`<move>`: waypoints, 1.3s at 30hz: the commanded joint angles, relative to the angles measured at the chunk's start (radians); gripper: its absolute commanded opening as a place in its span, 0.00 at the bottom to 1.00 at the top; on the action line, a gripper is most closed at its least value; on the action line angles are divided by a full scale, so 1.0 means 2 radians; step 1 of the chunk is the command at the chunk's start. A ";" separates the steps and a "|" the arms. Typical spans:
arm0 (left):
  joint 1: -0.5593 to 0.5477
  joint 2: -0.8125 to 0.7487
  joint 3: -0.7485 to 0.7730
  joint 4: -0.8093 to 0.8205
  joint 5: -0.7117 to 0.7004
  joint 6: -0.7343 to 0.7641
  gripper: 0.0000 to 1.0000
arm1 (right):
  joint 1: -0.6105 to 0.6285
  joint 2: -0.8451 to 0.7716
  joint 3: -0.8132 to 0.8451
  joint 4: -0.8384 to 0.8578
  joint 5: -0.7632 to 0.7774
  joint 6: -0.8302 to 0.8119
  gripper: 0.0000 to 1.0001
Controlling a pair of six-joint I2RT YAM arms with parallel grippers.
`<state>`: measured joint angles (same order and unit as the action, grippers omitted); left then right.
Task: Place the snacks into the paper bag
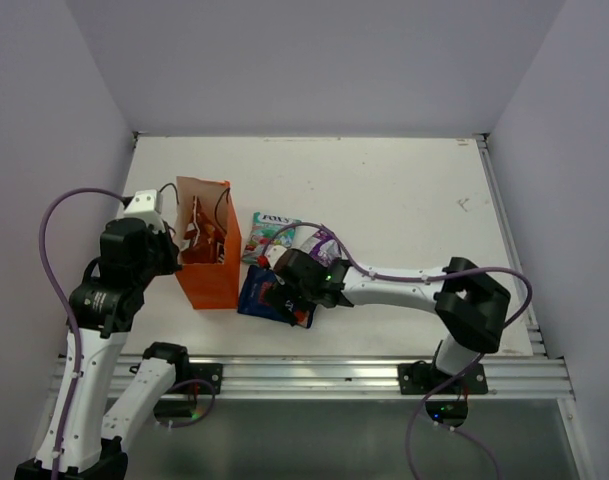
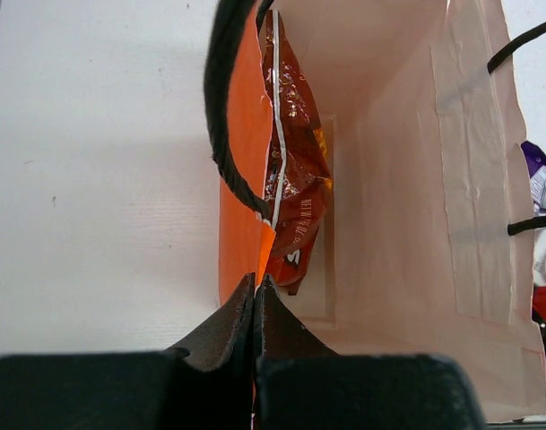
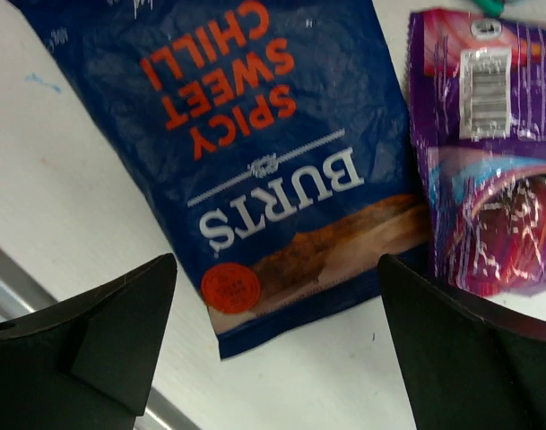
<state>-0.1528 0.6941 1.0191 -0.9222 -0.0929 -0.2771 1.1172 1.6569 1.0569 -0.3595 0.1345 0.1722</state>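
Top: I see the bright orange upright paper bag (image 1: 209, 285); a dark blue crinkly packet (image 1: 256, 298), green-white-pink sweets packet (image 1: 274, 227) and small purple packet (image 1: 326, 243) lie just right of it. Left wrist: left gripper (image 2: 255, 288) pinched on the bag's wall, red-orange Doritos bag (image 2: 295, 179) inside. Right wrist: right gripper (image 3: 277, 264) gapes over the blue packet.

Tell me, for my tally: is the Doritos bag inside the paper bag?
Inside: the Doritos bag sits within the paper bag, against one side wall.
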 commanded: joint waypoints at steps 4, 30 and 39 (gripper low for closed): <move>-0.002 -0.009 0.021 -0.004 0.007 0.000 0.00 | 0.001 0.057 0.071 0.048 0.023 0.001 0.99; -0.002 -0.023 0.022 -0.019 -0.003 -0.006 0.00 | 0.000 0.184 0.154 0.069 -0.054 -0.002 0.21; -0.002 -0.023 0.017 -0.014 0.000 -0.006 0.00 | -0.001 0.171 0.130 0.065 -0.056 -0.001 0.11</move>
<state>-0.1528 0.6521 1.0321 -0.9665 -0.1081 -0.2779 1.1145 2.0224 1.3384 -0.2031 0.0345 0.1677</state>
